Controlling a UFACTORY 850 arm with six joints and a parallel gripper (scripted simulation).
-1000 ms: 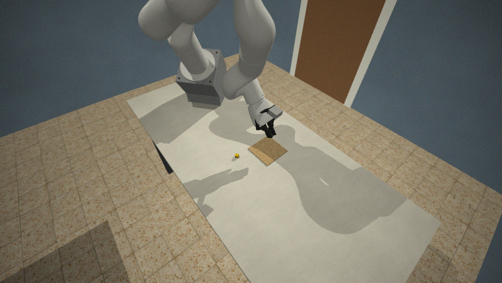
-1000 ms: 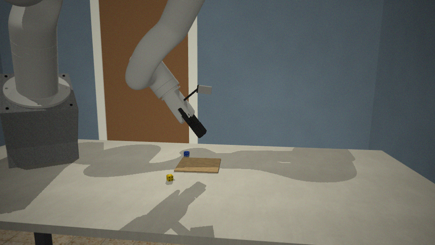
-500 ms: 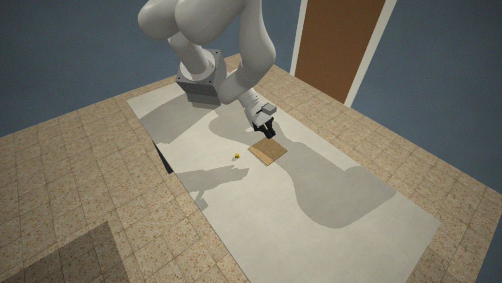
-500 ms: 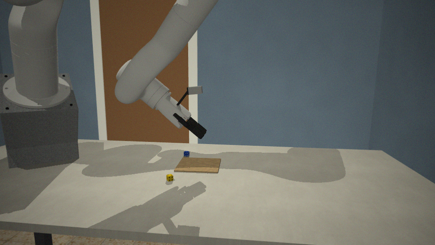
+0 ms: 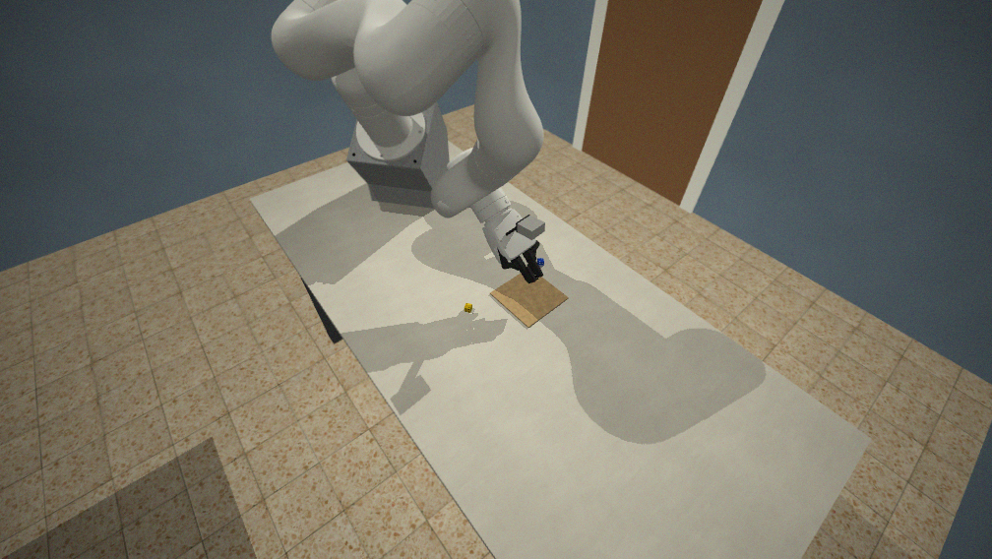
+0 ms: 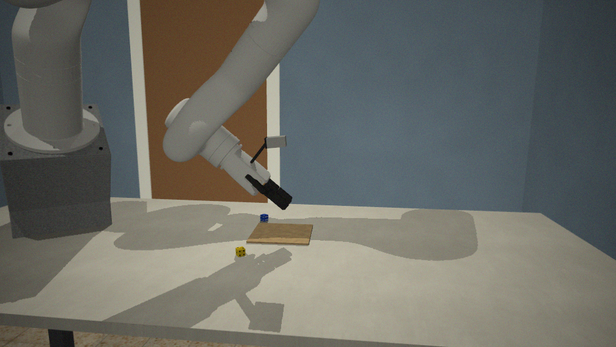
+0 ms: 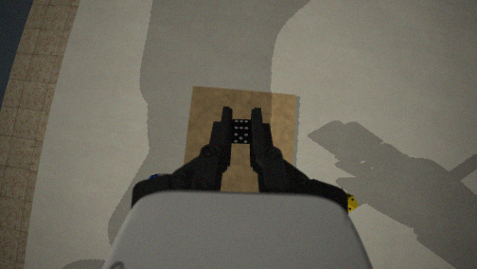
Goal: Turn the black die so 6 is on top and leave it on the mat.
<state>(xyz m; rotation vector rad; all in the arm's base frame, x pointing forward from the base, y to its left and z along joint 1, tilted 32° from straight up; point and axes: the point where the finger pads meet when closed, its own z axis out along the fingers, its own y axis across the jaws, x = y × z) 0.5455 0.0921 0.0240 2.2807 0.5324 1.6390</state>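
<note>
- Currently gripper (image 7: 241,130) pinching black die (image 7: 241,131), six-pip face toward wrist camera.
- Die held in the air above mat (image 7: 284,118), tool tilted.
- Mat's far edge at 12 o'clock in wrist view; judgement: lower onto it.

White rounded arm (image 6: 241,77) w/ black end effector (image 6: 282,201)

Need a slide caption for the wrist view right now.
Gripper holds the black die above the mat, six-pip face toward the camera.
</note>
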